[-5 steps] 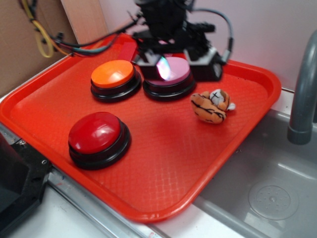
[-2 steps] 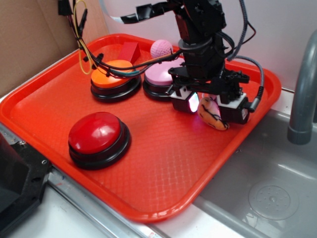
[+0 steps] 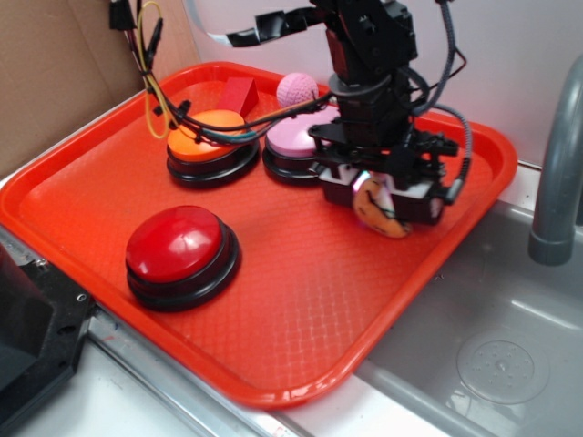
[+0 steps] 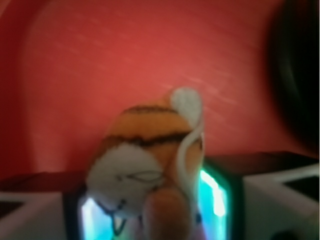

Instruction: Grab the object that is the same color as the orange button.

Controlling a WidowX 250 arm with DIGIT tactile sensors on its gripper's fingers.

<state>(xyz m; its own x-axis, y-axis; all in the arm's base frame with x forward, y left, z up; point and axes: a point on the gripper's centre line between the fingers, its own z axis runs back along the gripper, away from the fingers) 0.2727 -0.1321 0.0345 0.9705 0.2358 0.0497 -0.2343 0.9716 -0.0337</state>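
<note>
Gripper point(image 3: 381, 202) is clamping the plush tiger point(image 3: 377, 211) between its fingers (wrist view blurred), over the red tray point(image 3: 301, 300), beside the pink button point(image 3: 293, 144).

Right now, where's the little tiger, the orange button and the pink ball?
plush tiger point(image 4: 150, 165), wrist view, on its striped orange body.
orange button point(image 3: 211, 135), exterior view, on its glossy orange top.
pink ball point(image 3: 297, 89), exterior view, on its bumpy front.
</note>
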